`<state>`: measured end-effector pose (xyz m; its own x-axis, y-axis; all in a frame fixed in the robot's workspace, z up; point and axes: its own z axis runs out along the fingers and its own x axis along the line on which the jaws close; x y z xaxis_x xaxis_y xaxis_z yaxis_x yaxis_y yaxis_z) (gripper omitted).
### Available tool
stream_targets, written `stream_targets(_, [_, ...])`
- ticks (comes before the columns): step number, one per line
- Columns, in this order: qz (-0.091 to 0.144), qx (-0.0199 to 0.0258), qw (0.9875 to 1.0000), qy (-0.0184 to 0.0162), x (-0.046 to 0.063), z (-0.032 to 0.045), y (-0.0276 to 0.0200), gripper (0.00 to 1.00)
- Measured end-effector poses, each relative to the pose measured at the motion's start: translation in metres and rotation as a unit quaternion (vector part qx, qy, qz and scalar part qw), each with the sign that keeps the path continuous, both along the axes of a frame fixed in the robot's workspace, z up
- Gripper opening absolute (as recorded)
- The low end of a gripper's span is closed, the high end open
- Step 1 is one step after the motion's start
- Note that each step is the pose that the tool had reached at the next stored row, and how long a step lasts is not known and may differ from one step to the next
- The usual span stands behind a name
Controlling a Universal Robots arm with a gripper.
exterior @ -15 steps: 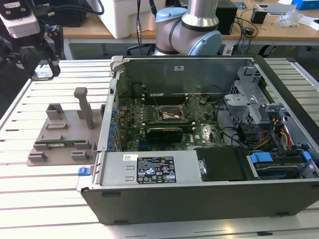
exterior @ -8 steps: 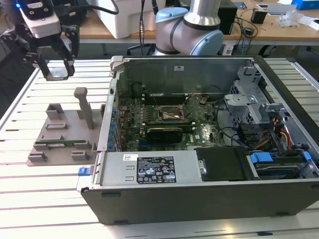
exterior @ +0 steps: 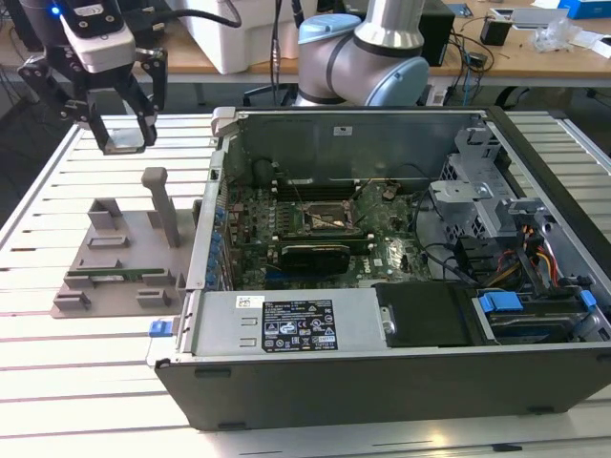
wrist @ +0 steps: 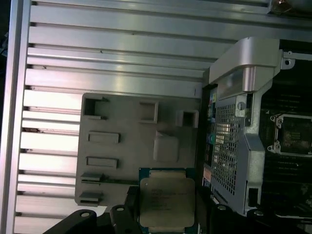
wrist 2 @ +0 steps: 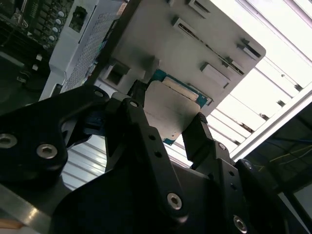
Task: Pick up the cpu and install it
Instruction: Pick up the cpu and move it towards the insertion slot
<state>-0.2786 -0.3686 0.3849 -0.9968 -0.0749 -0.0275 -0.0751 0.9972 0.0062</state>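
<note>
The cpu, a small flat square chip with a silvery-grey top and a thin green rim, sits between my black fingers. My gripper is shut on it and hangs in the air above the far end of the grey plastic tray, at the exterior view's upper left. The second wrist view shows the cpu from its pale top, clamped at two opposite edges. The dark square socket frame lies on the green motherboard inside the open computer case, well off to the exterior view's right of the gripper; it also appears in the first wrist view.
The open case takes up the middle and the exterior view's right, with a raised metal side wall between tray and motherboard. A long green memory stick lies in the tray. The robot arm base stands behind the case. The slatted table lies below.
</note>
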Motion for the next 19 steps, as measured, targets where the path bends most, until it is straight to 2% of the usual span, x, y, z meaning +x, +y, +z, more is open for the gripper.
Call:
stream_targets(3, [0.0,0.0,1.0,0.0,0.007,0.0,0.0,0.55])
stream_targets(6, [0.0,0.0,1.0,0.0001,0.021,-0.0002,0.0002,0.55])
stream_targets(10, [0.0,0.0,1.0,0.0,0.029,-0.0004,0.0003,0.55])
stream_targets(15, [0.0,0.0,1.0,0.0001,0.044,-0.001,0.001,0.55])
stream_targets(19, [0.0,-0.0002,1.0,0.0002,0.06,-0.0013,0.0026,0.55])
